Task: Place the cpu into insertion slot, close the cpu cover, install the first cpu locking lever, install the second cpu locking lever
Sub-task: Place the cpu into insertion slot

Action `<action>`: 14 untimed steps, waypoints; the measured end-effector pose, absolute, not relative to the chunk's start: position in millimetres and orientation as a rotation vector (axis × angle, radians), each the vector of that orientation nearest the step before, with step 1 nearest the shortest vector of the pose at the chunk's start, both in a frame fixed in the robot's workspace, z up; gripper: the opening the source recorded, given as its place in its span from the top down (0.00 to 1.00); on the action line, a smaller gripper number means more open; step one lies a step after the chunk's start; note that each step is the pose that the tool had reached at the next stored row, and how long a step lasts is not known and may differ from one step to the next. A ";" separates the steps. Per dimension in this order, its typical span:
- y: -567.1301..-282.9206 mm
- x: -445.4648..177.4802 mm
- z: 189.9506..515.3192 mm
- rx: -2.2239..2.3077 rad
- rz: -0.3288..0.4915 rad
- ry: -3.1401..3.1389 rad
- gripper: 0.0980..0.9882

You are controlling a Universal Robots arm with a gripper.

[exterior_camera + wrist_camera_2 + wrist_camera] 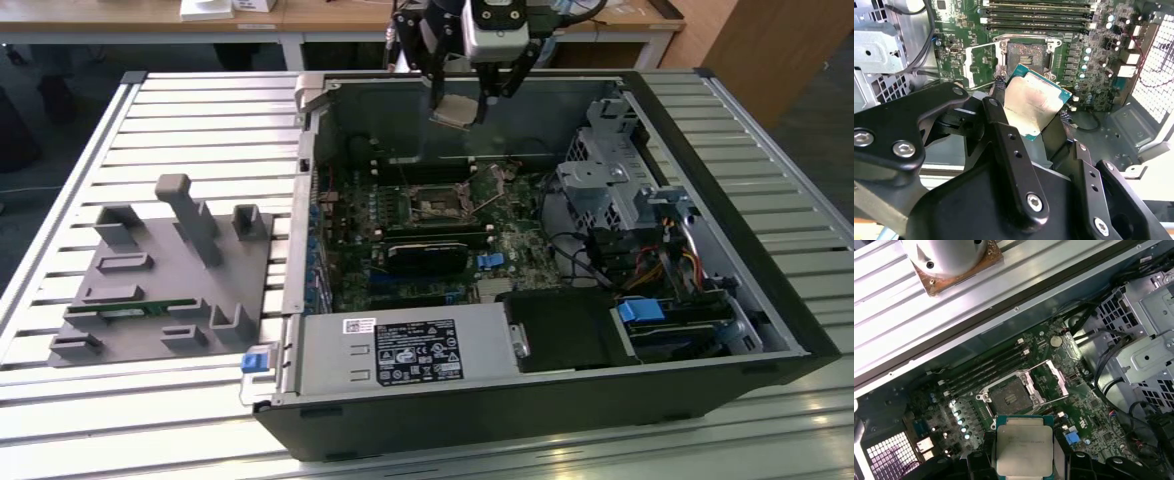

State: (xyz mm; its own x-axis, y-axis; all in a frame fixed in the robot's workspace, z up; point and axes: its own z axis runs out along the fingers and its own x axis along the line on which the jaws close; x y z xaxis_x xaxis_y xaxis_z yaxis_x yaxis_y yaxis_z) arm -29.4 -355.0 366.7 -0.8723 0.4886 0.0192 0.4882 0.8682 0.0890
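My gripper point(463, 103) hangs above the back of the open computer case point(787, 320) and is shut on the cpu point(454, 110), a flat square chip with a dull silver top. In both wrist views the cpu point(1034, 106) point(1024, 445) sits between the black fingers point(999, 87), held by its edges. The insertion slot point(435, 205) point(1026, 54) point(1009, 399) lies below on the green board, its dark pin field bare. The cpu cover point(1051, 379) point(979, 62) stands swung open beside the slot. I cannot tell the locking levers apart from the slot's metal frame.
Long black memory slots point(1036, 10) point(986, 371) run next to the slot. A black ridged module point(427, 255), a silver drive cage point(601, 185) and a power supply point(400, 352) crowd the case. A grey fixture point(160, 275) lies on the slatted table at the exterior view's left.
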 end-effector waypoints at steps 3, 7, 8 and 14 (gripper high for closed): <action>-355.0 -29.4 366.7 0.820 0.143 3.025 0.50; -355.0 -29.4 366.7 0.849 0.143 3.016 0.50; -355.0 -29.4 366.7 0.857 0.142 3.013 0.50; -355.0 -29.4 366.6 0.900 0.142 2.999 0.50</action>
State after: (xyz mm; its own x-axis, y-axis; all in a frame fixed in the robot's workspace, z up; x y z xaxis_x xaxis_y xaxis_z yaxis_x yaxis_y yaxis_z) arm -29.4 -355.0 366.6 -0.8349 0.5501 0.0192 0.5494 0.8308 0.0890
